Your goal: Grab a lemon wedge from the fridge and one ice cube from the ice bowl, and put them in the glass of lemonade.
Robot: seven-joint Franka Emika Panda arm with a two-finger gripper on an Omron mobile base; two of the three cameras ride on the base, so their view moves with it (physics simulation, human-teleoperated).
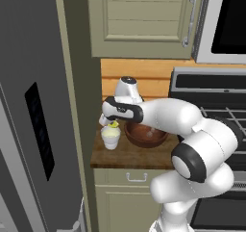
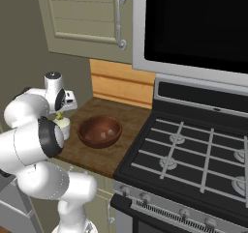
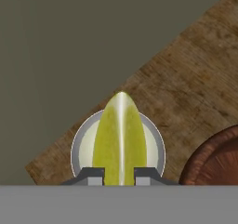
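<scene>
While hanging over the left end of the wooden table (image 3: 195, 93), claw (image 3: 119, 175) clamped narrowly on the lemon wedge (image 3: 119, 139), long axis pointing away from the fingertips (image 3: 93, 175). Directly beneath: glass of lemonade (image 1: 110, 138), rim ringing the wedge in the hand view. Just right of it, touching or nearly so, the ice bowl (image 2: 100, 131). Probably a straight release next.

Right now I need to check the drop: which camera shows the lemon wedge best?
The hand view: the lemon wedge sits large between the fingers, directly over the glass. In both base views it is just a tiny yellow speck above the glass.
</scene>
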